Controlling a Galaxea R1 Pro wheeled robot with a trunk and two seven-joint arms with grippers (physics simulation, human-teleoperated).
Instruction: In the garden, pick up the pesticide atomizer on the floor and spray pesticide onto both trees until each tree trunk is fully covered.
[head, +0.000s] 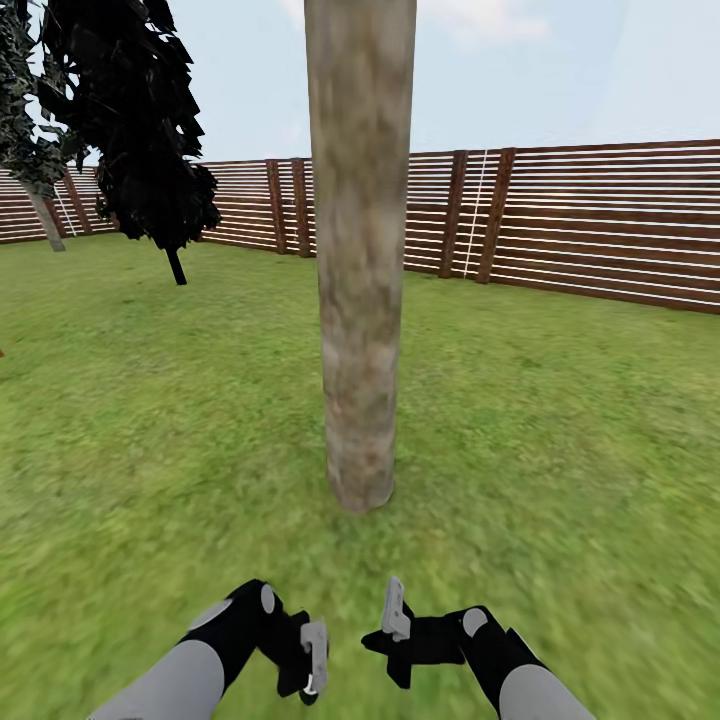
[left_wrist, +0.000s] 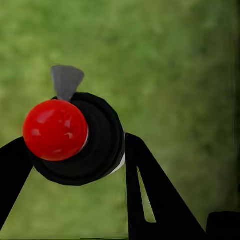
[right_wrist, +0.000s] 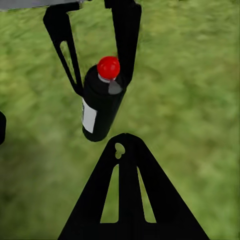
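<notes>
**A:** Lawn all round, slat fence at the back, dark tree far left. Trunk stands dead ahead, just beyond both arms. Where's the atomizer?

**B:** In the left gripper, fingers clenched on the black bottle. Red cap and grey nozzle on top.

**A:** And the right gripper?

**B:** Holding nothing, and I can't tell if it's spread or closed. I see no white specks on the bark yet, so my guess is the nozzle needs turning forward at the trunk. Left arm's the one.
</notes>
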